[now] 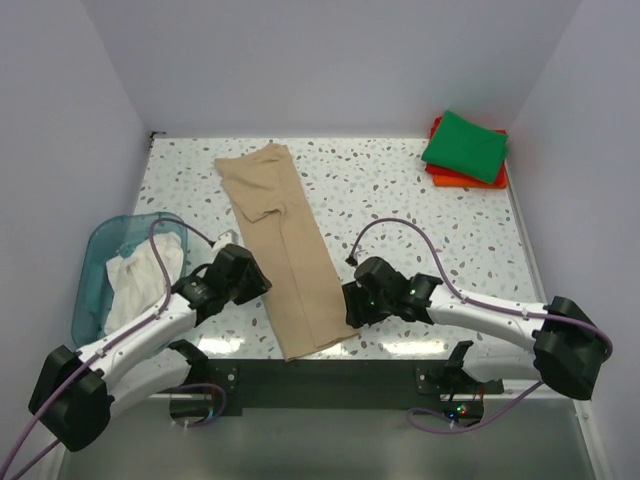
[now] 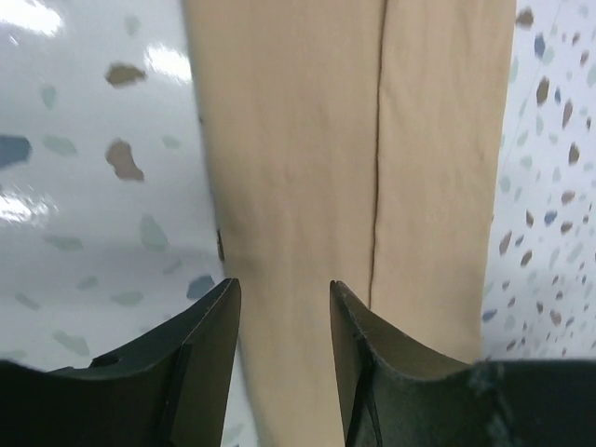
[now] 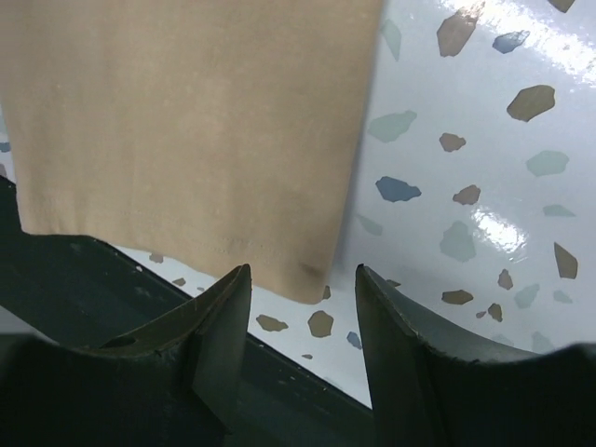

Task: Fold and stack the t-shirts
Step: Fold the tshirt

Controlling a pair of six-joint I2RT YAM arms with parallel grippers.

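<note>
Hem of the tan t-shirt [image 1: 285,250] lies at the table's [image 1: 420,210] near edge; left gripper [image 2: 284,307] and right gripper [image 3: 303,279] flank it, low, jaws spread.

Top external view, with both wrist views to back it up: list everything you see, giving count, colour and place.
tan t-shirt: one, tan, folded into a long strip, lying mid-table
green t-shirt: one, green, folded, on top of the orange-red one at the far right corner
orange-red t-shirt: one, orange-red, under the green one
white t-shirt: one, white, crumpled inside the basket
basket: one, translucent teal, left edge of the table
table: one, white with coloured speckles
mounting plate: one, black, near edge
cables: purple, looping along both arms
left pincer: one, dark, open, at the strip's left edge
right pincer: one, dark, open, at the strip's near right corner
</note>
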